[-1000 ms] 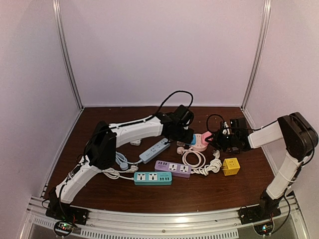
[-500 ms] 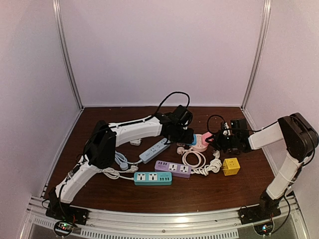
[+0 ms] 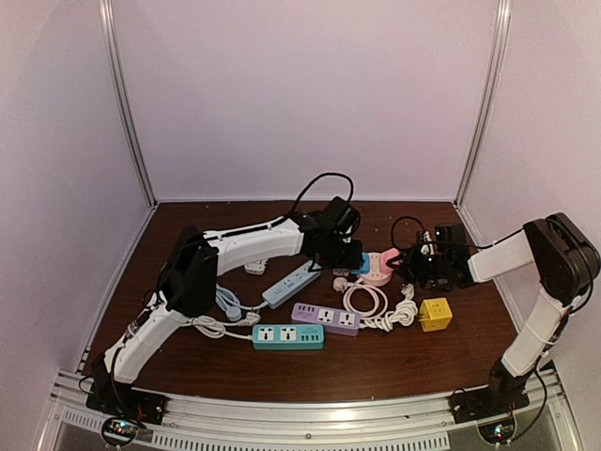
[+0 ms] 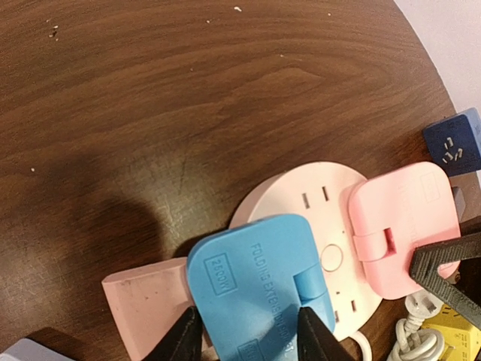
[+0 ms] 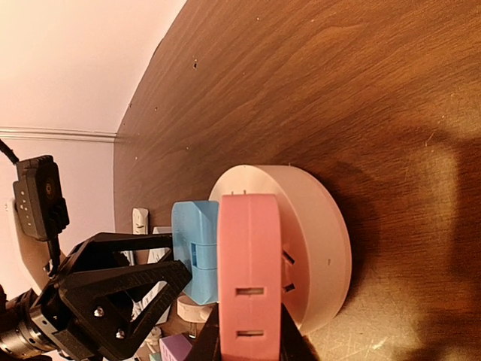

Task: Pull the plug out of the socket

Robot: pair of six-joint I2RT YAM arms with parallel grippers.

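A round pale pink socket (image 4: 308,199) lies on the table with a blue plug (image 4: 255,286) and a pink plug (image 4: 402,226) standing in it. My left gripper (image 4: 249,342) reaches in from the left. Its fingers (image 4: 184,338) are on both sides of the blue plug, but it is still part open. My right gripper (image 5: 248,338) comes from the right and is shut on the pink plug (image 5: 249,263), which sits upright on the socket (image 5: 316,226). From above, both grippers meet at the socket (image 3: 376,275), left gripper (image 3: 355,258) and right gripper (image 3: 399,263).
A blue power strip (image 3: 291,284), a purple one (image 3: 326,318) and a teal one (image 3: 287,335) lie in front of the socket. A coiled white cable (image 3: 376,305) and a yellow cube (image 3: 435,314) lie nearby. A dark blue cube adapter (image 4: 453,143) sits behind the pink plug.
My left gripper's jaws have narrowed around the blue plug and its wrist has shifted slightly. The right arm has stayed still.
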